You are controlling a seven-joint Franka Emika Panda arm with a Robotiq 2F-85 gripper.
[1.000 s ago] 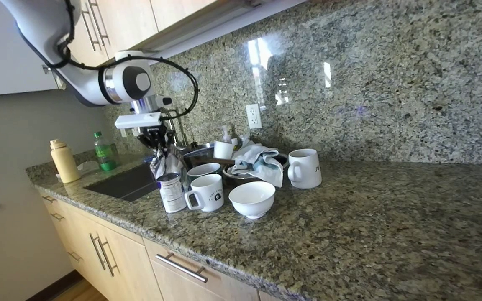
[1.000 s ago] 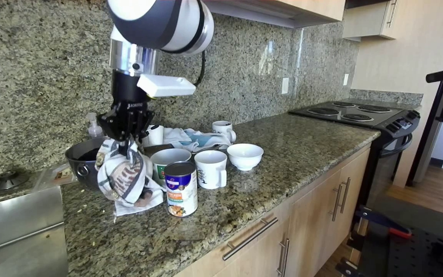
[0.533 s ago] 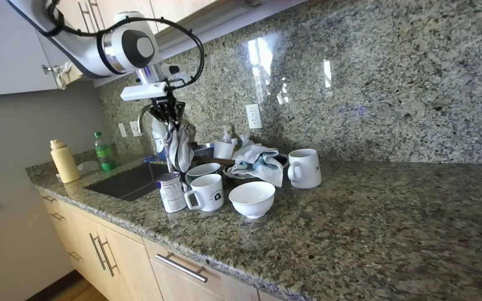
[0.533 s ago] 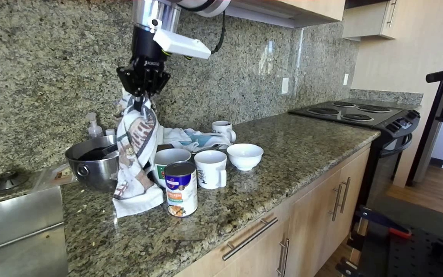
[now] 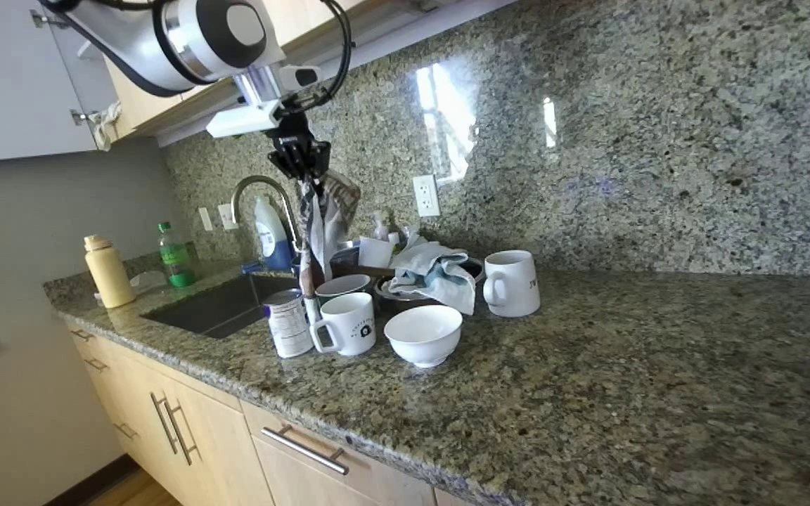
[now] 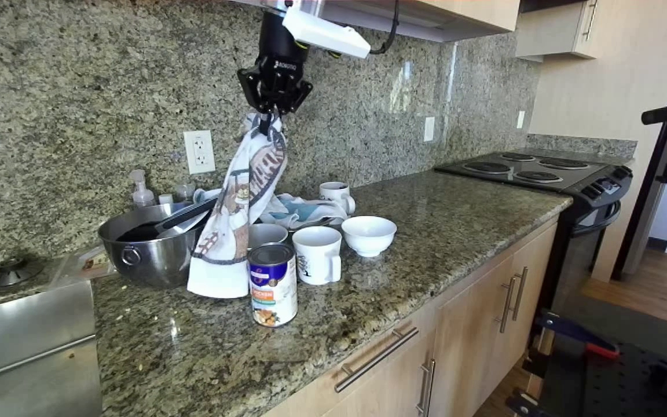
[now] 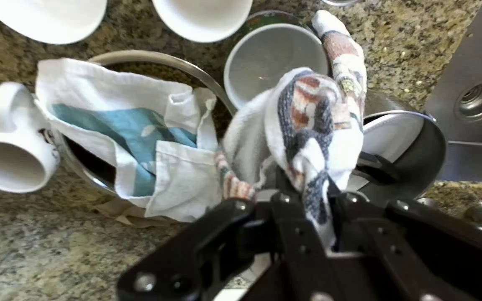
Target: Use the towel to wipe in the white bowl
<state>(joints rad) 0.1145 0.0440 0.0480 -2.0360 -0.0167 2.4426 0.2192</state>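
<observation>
Holding the towel (image 6: pixel 232 226) up by its bunched upper part, I have the claw (image 6: pixel 266 123) pinched firmly around the cloth, and the rest hangs down in a long tail near the can (image 6: pixel 272 286). Whether the hem touches the can or the counter (image 6: pixel 461 220), I cannot tell. The white bowl (image 6: pixel 369 236) stands upright on the counter, well apart from the towel, and the white mug (image 6: pixel 316 258) is between the can and this bowl. I judge that the step in hand is to carry the cloth over to the bowl; the wiping seems not yet begun. To do it well, I should first raise the tail higher than the mug's rim, because a hanging end could catch there and pull the mug over. Then I would go sideways slowly, so that the cloth does not swing, and stop above the middle of the bowl. There I should lower until the soft tail folds inside, and rub in small circles with light pressure, since the bowl probably can slide.
</observation>
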